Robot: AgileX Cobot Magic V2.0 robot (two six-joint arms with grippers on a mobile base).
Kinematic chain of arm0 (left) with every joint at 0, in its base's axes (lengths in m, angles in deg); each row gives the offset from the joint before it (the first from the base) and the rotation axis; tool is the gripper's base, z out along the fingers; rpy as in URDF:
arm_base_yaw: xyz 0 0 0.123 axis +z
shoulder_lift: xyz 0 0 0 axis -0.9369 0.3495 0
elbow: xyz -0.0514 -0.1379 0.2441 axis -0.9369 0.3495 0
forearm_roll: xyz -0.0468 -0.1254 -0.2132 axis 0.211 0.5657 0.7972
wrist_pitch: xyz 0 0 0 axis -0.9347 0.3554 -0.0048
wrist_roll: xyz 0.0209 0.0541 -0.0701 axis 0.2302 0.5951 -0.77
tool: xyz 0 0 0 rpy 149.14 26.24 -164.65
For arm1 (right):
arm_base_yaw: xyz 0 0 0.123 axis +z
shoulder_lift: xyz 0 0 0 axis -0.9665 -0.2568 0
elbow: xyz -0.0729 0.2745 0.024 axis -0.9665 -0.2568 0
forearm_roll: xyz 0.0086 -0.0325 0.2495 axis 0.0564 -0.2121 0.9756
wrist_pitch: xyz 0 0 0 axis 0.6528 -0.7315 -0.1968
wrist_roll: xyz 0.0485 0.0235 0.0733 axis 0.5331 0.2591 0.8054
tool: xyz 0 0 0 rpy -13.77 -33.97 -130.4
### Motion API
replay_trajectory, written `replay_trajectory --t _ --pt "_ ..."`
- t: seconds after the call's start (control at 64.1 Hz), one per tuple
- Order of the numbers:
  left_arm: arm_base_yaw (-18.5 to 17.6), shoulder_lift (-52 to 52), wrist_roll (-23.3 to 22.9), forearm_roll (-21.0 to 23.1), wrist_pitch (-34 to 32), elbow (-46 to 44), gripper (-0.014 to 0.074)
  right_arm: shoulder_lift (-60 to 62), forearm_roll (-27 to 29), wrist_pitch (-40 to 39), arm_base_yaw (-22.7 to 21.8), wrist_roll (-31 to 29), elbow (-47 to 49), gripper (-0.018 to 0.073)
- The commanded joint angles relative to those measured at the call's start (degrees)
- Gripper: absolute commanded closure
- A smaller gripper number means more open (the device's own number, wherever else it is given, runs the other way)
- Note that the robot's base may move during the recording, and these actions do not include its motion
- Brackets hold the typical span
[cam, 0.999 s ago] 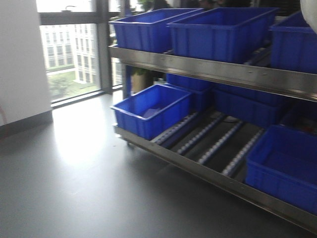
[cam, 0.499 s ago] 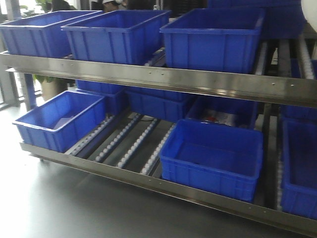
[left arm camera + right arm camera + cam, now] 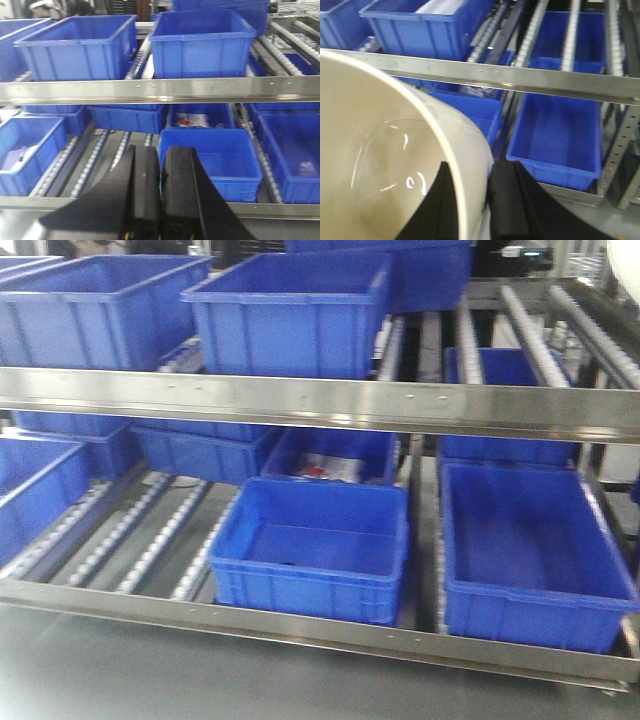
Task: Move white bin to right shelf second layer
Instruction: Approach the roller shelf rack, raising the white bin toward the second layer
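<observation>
Before the rack, the right gripper (image 3: 470,195) pinches the wall of the white bin (image 3: 380,145), carrying it. The left gripper (image 3: 160,185) is pressed together, empty. Next, I judge: lift the bin over the second shelf's front lip (image 3: 530,79) onto the bare rollers (image 3: 570,27).

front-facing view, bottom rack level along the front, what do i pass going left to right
blue crate cut off at the left edge → bare roller rails → middle blue crate → right blue crate
</observation>
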State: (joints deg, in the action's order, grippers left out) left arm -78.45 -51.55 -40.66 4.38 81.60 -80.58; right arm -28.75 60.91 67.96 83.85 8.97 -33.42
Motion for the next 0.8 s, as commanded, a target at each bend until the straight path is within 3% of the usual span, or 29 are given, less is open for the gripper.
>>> replay_trajectory --t 0.0,0.78 --pt "-0.21 -0.80 -0.20 0.31 -4.82 2.11 0.0512 -0.28 -0.10 -6.17 -0.29 0.05 1.66 0.0503" --pt "-0.21 -0.80 -0.20 0.31 -4.82 2.11 0.0512 -0.21 -0.10 -6.17 -0.29 0.05 1.66 0.0503"
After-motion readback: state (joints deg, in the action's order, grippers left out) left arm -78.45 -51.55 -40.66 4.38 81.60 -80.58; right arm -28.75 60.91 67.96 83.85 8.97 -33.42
